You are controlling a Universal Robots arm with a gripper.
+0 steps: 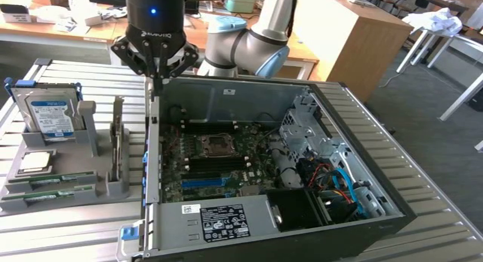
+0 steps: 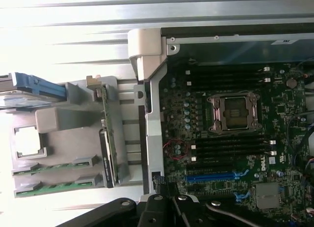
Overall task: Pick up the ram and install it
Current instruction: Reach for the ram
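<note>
— Two ram sticks (image 1: pixel 53 180) in the gray holder (image 1: pixel 106 188), am I counting right?

— Yes. Both stand on edge along the holder's edge nearest the exterior camera. The front ram stick (image 1: pixel 47 197) sits in the slot at that very edge, and the second ram stick (image 1: pixel 54 179) is in the slot just behind it. Both are green boards with pale labels.

— Is the gripper carrying either one?

— No. The gripper (image 1: pixel 160 76) has its fingers pinched together on nothing. It points straight down over the far corner of the open computer case (image 1: pixel 226 98), on the side toward the holder. Whether the tips touch the case wall I cannot tell. It is well apart from both sticks.

— What else sits in the holder?

— A hard drive (image 1: pixel 51 117) stands upright at the far edge. A square processor chip (image 1: pixel 36 160) lies between it and the ram. A card (image 1: pixel 117 140) stands on edge on the side toward the case.

— And the case?

— It sits just beside the holder on the same slatted metal table (image 1: pixel 68 233). Inside, the motherboard (image 1: pixel 177 160) shows, with the processor socket (image 1: pixel 215 143) between rows of long black memory slots (image 1: pixel 219 163).
</note>
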